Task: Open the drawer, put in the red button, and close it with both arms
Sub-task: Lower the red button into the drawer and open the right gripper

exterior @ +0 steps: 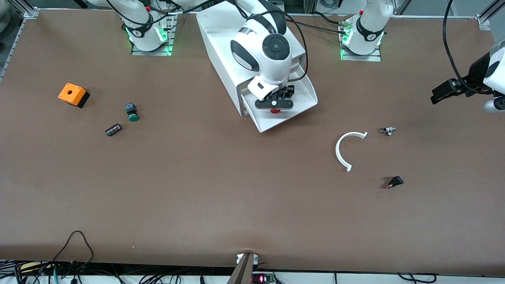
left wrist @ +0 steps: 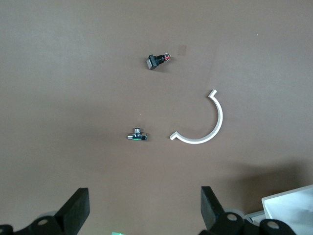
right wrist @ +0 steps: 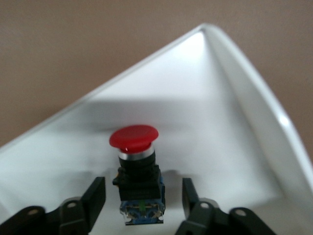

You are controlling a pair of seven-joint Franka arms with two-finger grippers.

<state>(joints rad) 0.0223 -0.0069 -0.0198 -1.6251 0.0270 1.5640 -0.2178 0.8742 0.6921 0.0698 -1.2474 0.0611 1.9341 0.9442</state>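
The cabinet (exterior: 221,59) is partly hidden by the right arm (exterior: 264,47); its drawer (exterior: 303,96) stands pulled out. The right gripper (exterior: 275,104) hangs over the drawer, fingers (right wrist: 95,198) spread either side of the red button (right wrist: 134,138), which lies on the drawer floor. From the front only a red sliver shows beneath the gripper. The left gripper (left wrist: 144,210) waits spread above bare table at the left arm's end, cut off at the front view's edge.

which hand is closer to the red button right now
The right hand: it is over the open drawer, its open fingers either side of the red button in the tray. The left hand waits, open, at the left arm's end of the table.
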